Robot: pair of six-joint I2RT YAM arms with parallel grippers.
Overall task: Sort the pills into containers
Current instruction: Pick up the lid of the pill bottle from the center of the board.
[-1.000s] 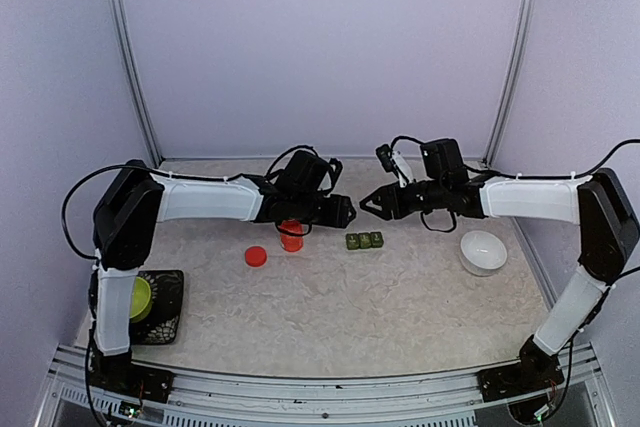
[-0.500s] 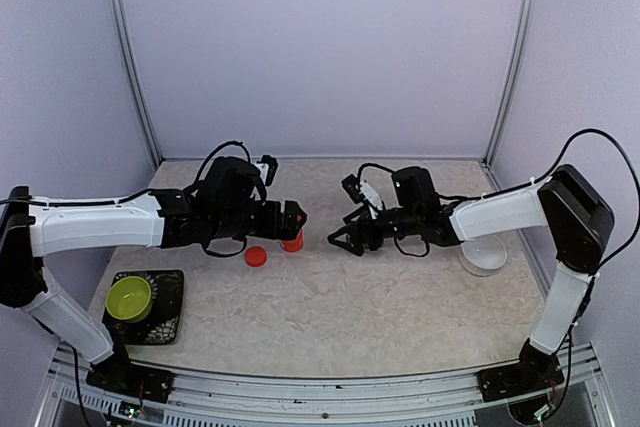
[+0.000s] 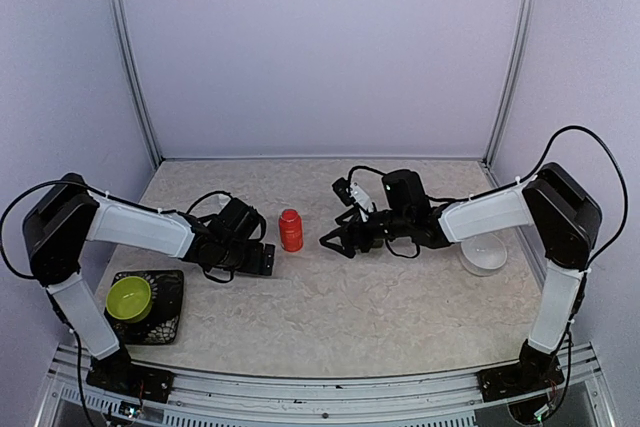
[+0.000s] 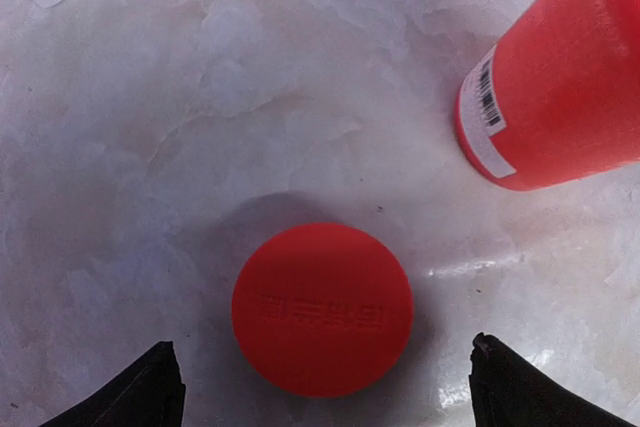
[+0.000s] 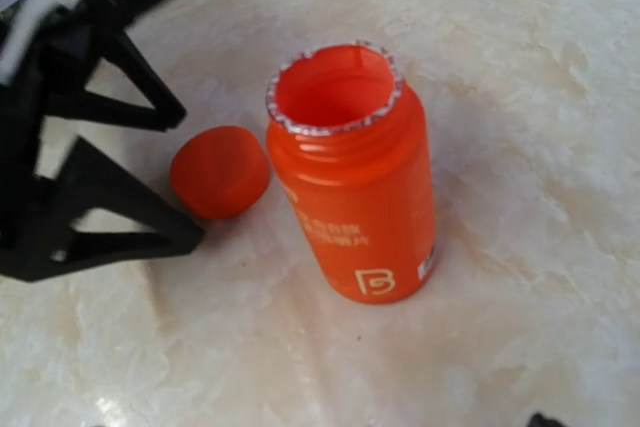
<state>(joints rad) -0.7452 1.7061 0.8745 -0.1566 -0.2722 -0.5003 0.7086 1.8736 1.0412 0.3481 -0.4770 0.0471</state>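
Gaping over the red cap (image 4: 322,309), left gripper (image 4: 321,343) readies a grasp; right gripper (image 3: 331,244), jaws parted, faces the uncapped orange bottle (image 5: 350,197)

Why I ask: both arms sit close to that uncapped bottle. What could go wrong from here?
1. The red bottle stands open between the left claw and right claw; a bump from either could tip it and spill whatever is inside.
2. The cap lies flat beside the bottle, so the open left claw closing on it might nudge the bottle.
3. The two claws are near each other and could collide.
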